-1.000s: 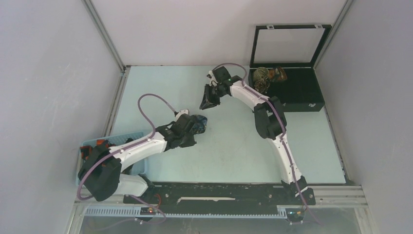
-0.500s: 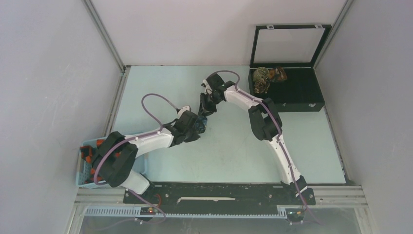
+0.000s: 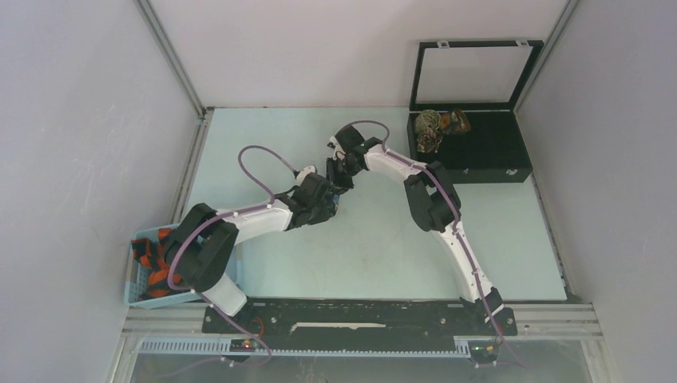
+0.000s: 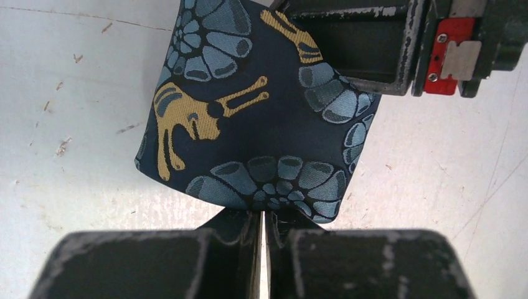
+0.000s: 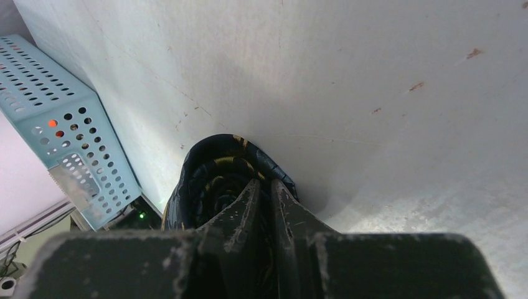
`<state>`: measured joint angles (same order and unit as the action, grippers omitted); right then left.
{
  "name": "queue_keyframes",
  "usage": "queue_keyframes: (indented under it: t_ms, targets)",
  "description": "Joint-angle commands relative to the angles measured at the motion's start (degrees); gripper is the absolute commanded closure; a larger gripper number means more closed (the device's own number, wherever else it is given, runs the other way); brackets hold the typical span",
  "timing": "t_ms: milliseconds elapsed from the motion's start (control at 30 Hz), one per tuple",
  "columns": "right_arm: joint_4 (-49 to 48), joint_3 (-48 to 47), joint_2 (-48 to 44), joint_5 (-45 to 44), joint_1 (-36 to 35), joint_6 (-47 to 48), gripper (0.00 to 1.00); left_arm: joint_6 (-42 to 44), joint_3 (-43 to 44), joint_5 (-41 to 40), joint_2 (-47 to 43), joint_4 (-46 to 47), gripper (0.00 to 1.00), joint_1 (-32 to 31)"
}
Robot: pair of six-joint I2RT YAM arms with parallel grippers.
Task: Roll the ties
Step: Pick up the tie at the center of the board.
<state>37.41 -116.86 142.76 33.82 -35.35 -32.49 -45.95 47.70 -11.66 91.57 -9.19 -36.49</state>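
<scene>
Middle of the top view, both on one roll: left end effector point(image 4: 260, 225) pinches the navy tie point(image 4: 255, 124) at its lower edge, right end effector point(image 5: 264, 196) clamps its coiled end.

left arm point(image 3: 255, 223): white links, black joints | right arm point(image 3: 467, 247): white links, black joints | cables point(image 3: 257, 150): purple, one along each arm | fingers point(image 4: 155, 261): black, scuffed | red bracket point(image 4: 442, 56): small screws

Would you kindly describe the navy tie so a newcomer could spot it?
Look near the middle of the pale table. The tie, pinched by the left tool and right tool, is navy with blue petals and yellow figures; rolls in the box are brownish.
</scene>
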Motion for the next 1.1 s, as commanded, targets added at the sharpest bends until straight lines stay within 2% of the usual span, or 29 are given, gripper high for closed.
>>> queue_keyframes:
  t_ms: [0, 200, 367, 533, 633, 700, 767, 833, 867, 900, 933, 1000, 1067]
  targets:
    - [0.1, 1.1, -2.0, 0.0, -1.0, 0.6, 0.84, 1.2, 2.7, -2.4, 1.5, 1.3, 0.93, 0.6]
    - [0.0, 1.7, -2.8, -0.2, -1.0, 0.5, 0.85, 0.8, 3.6, -1.8, 2.0, -0.4, 0.91, 0.8]
    - [0.2, 1.7, -3.6, -1.3, -0.7, 1.2, 0.81, 0.9, -0.7, 0.5, -3.6, -0.7, 0.81, 0.8]
    - [-0.4, 1.3, -4.8, -1.5, 0.6, 1.3, 0.64, 1.7, -4.5, 1.9, -12.9, -4.4, 0.69, 0.5]
    - [-0.5, 1.4, -6.2, -1.7, 1.7, 1.5, 0.51, 3.6, -5.7, 2.4, -19.8, -6.9, 0.56, 0.4]
    - [-0.3, 1.6, -7.5, -1.8, 2.6, 2.1, 0.45, 5.2, -5.2, 1.8, -23.6, -9.2, 0.41, 0.4]
    - [-0.4, 2.7, -9.7, -2.1, 3.6, 2.7, 0.33, 7.6, -3.8, 0.6, -26.0, -11.8, 0.3, 0.7]
    - [-1.6, 5.3, -12.5, -1.9, 4.8, 2.8, 0.28, 9.6, -2.8, 0.8, -27.4, -12.9, 0.21, 1.7]
    - [-2.8, 7.2, -14.0, -1.5, 5.4, 2.4, 0.25, 10.7, -2.4, 1.5, -27.5, -13.0, 0.18, 2.6]
    - [-4.3, 9.6, -15.9, -0.9, 6.2, 1.9, 0.14, 11.6, -2.0, 2.6, -27.2, -13.0, 0.16, 3.4]
    - [-6.1, 12.1, -17.6, -0.2, 6.8, 1.3, 0.1, 12.5, -1.4, 3.8, -26.6, -13.0, 0.15, 4.4]
    - [-10.9, 19.5, -21.5, 1.3, 7.5, -0.2, 0.08, 14.6, 0.1, 6.0, -24.5, -12.9, 0.15, 5.9]
    - [-17.1, 25.9, -24.9, 3.2, 7.9, -2.4, 0.01, 16.2, 1.8, 7.2, -21.3, -12.8, 0.14, 7.1]
